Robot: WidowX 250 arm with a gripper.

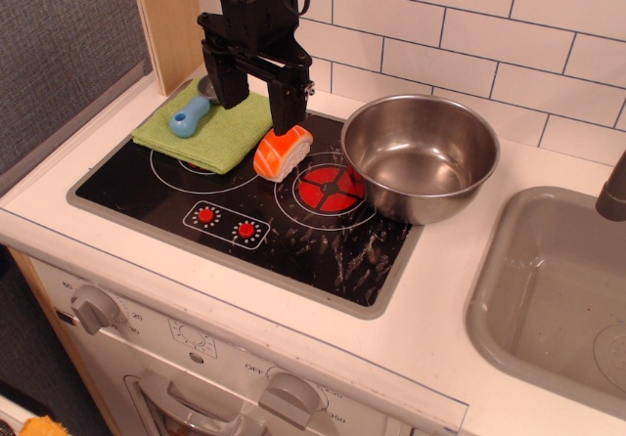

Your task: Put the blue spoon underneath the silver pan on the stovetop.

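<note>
Blue spoon (190, 116) lies ungrasped on the green cloth (210, 128); the tool (256, 104), fingers apart to the spoon's right, must move over it, drop and clamp its handle.

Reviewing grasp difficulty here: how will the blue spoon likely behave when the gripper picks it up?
The spoon looks like chunky rigid plastic, so probably stiff and light. Its rounded handle may slip between the fingers. It lies on a soft green cloth, which might bunch when pressed.

One blue spoon (190, 117), one green cloth (210, 128), one sushi piece (282, 152), one silver pan (421, 157), one stovetop (293, 236), one sink (548, 299), two red dial marks (205, 216), two oven knobs (93, 309).
</note>
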